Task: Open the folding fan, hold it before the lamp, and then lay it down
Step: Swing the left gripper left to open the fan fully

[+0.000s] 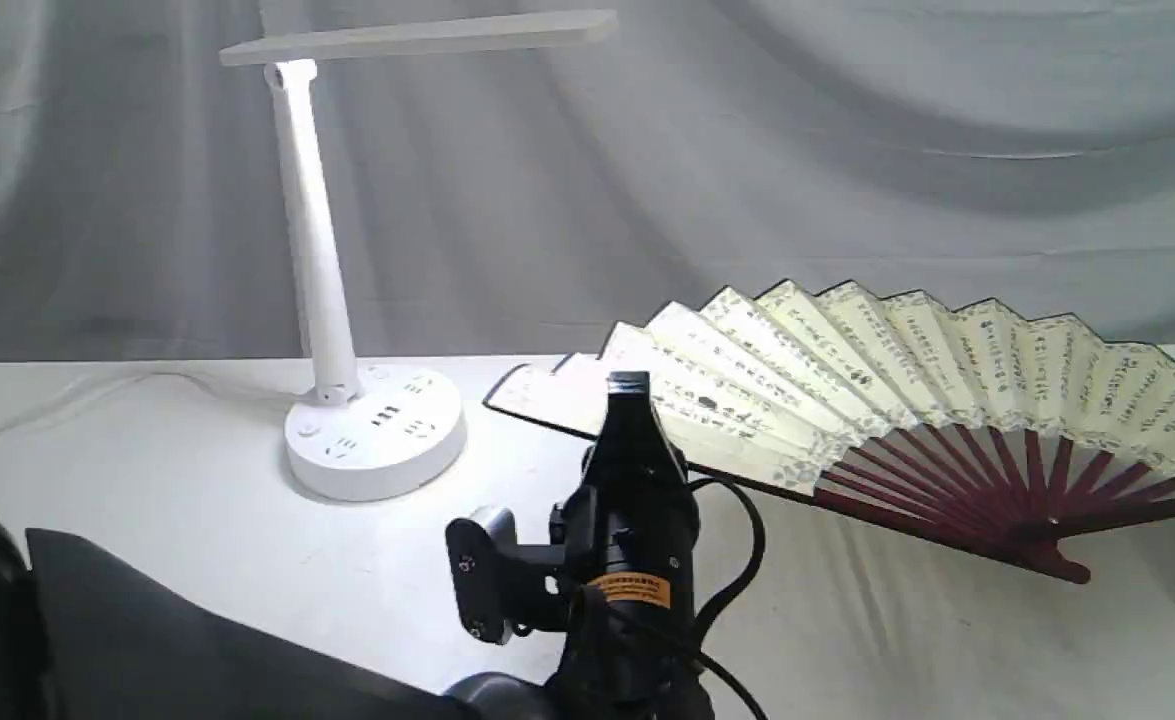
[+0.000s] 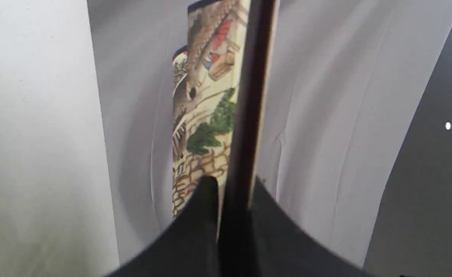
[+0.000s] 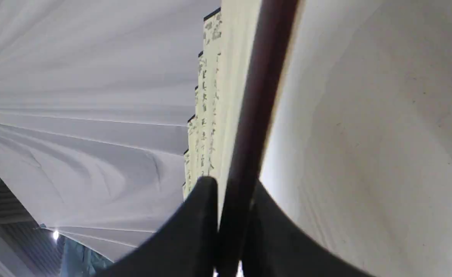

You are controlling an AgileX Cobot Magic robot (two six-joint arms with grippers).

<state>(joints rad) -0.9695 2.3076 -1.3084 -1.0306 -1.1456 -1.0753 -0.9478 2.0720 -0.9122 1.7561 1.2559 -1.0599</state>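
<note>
The folding fan (image 1: 897,370) is spread wide to the right of the lamp (image 1: 312,250), its calligraphy side facing the exterior view and its maroon ribs meeting low at the right. My left gripper (image 1: 629,385) is shut on the fan's left end. In the left wrist view the gripper (image 2: 231,192) clamps the dark guard rib (image 2: 249,96) beside painted paper. My right gripper (image 3: 231,192) is shut on the other dark guard rib (image 3: 264,96); it lies outside the exterior view. The lamp stands upright, bar head at the top.
The white table (image 1: 147,520) carries the lamp's round base with sockets (image 1: 375,432), and a thin cable (image 1: 67,400) trails off to the left. Grey draped cloth (image 1: 847,150) hangs behind. The left arm's camera mount (image 1: 482,575) sticks out low in the foreground.
</note>
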